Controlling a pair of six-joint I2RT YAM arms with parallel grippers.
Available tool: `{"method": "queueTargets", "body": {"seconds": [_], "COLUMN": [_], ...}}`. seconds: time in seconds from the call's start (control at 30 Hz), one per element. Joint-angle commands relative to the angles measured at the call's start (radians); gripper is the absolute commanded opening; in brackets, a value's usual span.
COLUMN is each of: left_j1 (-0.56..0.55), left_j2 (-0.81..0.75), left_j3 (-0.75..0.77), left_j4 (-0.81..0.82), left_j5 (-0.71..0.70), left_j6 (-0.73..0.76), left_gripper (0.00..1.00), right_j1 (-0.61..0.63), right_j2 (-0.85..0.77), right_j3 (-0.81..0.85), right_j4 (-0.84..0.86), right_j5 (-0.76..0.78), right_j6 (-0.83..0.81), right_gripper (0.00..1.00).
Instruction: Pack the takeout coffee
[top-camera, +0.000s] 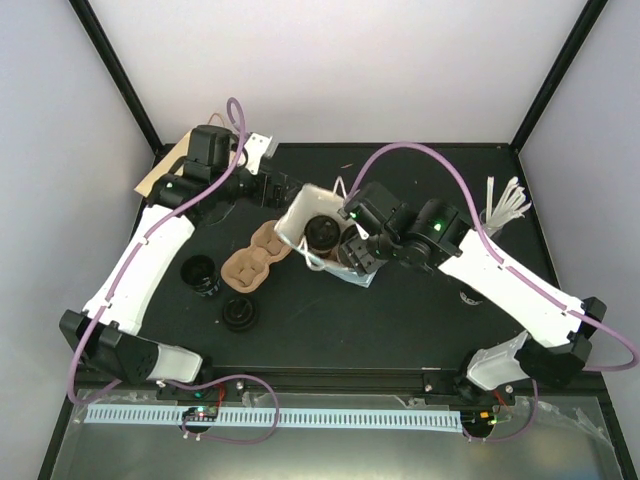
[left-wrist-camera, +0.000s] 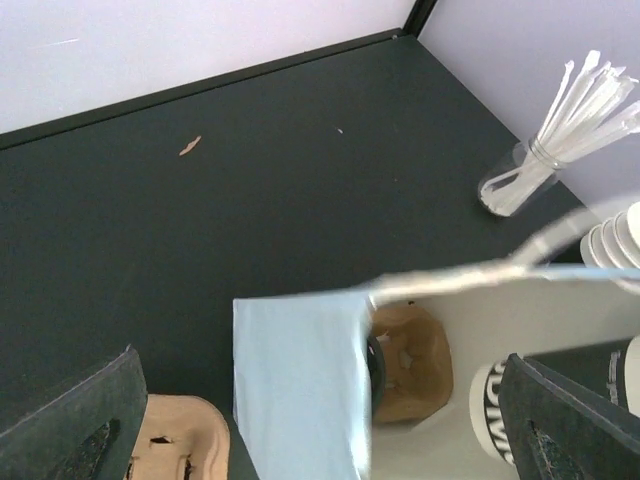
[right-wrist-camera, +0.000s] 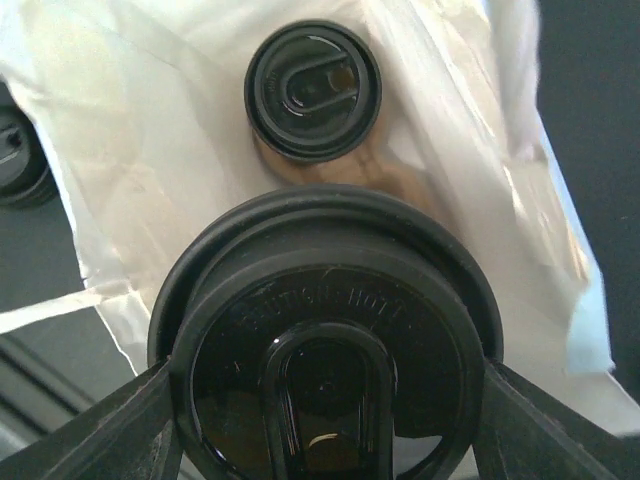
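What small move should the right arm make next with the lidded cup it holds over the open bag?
Probably lower it straight down. The right fingers clamp the lidded cup above the white bag, where a second cup already sits in the brown carrier. The carrier seems to run on beneath the held cup, so a free slot likely lies below.

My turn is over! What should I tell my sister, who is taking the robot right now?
Left gripper: open and holding nothing, with one finger on each side of the white bag wall.
Right gripper: shut on the takeout coffee, lid up, over the bag's open mouth.
Done: another lidded cup sits on the brown carrier inside the bag.
Left: lower the held coffee in, probably beside that cup, then let go and lift the arm out.
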Motion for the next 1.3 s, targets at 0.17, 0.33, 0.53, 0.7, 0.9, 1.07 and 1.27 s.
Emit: {"method": "queueTargets", "body": {"seconds": [0.17, 0.33, 0.53, 0.7, 0.9, 1.07, 1.27], "left_j1": [-0.041, -0.085, -0.270, -0.377, -0.472, -0.551, -0.597], "left_j2": [-0.089, -0.198, -0.257, -0.252, -0.239, -0.230, -0.233], "left_j3": [0.037, -0.033, -0.073, -0.105, -0.115, -0.141, -0.183], "left_j4": [-0.058, -0.023, -0.071, -0.064, -0.037, -0.022, -0.016], "left_j5": [0.029, 0.021, -0.044, -0.171, -0.192, -0.222, -0.244], "left_j6": [0.123, 0.206, 0.369, 0.400, 0.385, 0.360, 0.327], "left_gripper": [0.98, 0.98, 0.99, 0.99, 0.96, 0.93, 0.91], "right_j1": [0.048, 0.058, 0.061, 0.061, 0.076, 0.087, 0.093], "right_j2": [-0.093, -0.135, -0.185, -0.220, -0.259, -0.278, -0.286], "right_j3": [-0.098, -0.159, -0.208, -0.234, -0.287, -0.317, -0.328], "right_j4": [-0.053, -0.064, -0.061, -0.031, 0.032, 0.085, 0.106], "right_j5": [-0.123, -0.146, -0.113, -0.077, -0.026, -0.018, -0.006], "right_j6": [-0.025, -0.019, 0.007, 0.029, 0.053, 0.065, 0.070], "right_gripper": [0.61, 0.61, 0.61, 0.61, 0.61, 0.61, 0.61]}}
